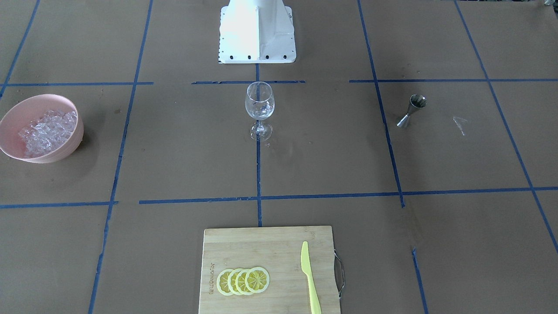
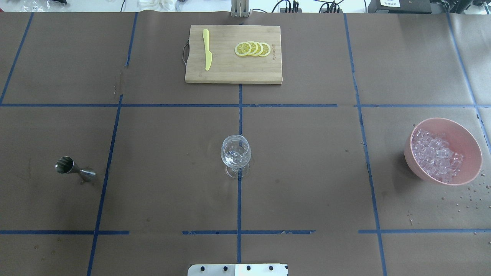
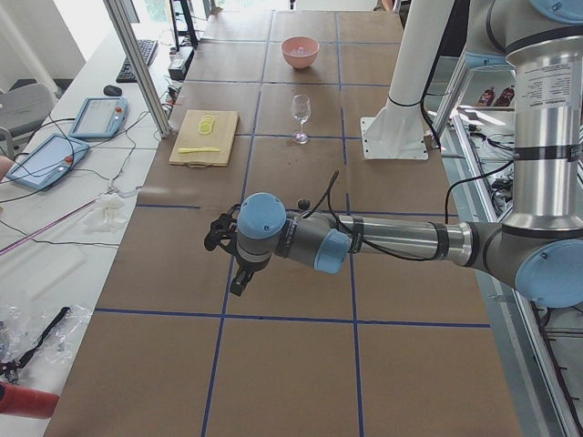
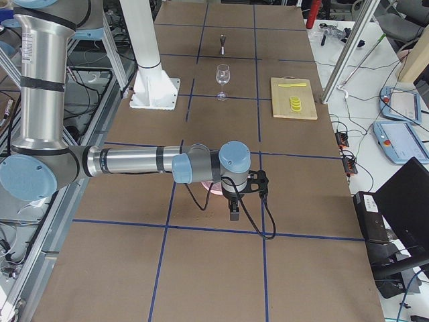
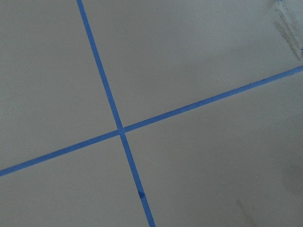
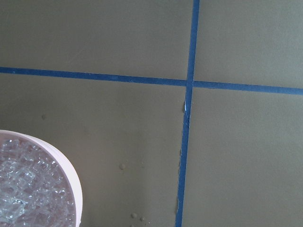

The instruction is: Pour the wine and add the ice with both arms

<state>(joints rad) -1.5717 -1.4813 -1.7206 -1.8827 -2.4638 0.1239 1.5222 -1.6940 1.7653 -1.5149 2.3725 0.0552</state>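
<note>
The ice [image 1: 49, 130] lies heaped in a pink bowl [image 1: 11, 117] on my right side of the table; it also shows in the overhead view [image 2: 437, 156] and the right wrist view [image 6: 23, 189]. A clear stemmed wine glass [image 1: 260, 108] stands upright at the table's middle [image 2: 236, 153]. My right gripper [image 4: 233, 213] hangs above the table close by the bowl. My left gripper [image 3: 239, 280] hangs over bare table at the left end. Both show only in the side views, so I cannot tell whether they are open or shut.
A steel jigger [image 2: 73, 168] stands on my left side. A wooden cutting board [image 2: 230, 71] at the far edge holds lemon slices [image 2: 253, 49] and a yellow knife [image 2: 207, 50]. The white pedestal [image 1: 257, 35] stands in front of the glass. Water drops [image 2: 466, 191] lie by the bowl.
</note>
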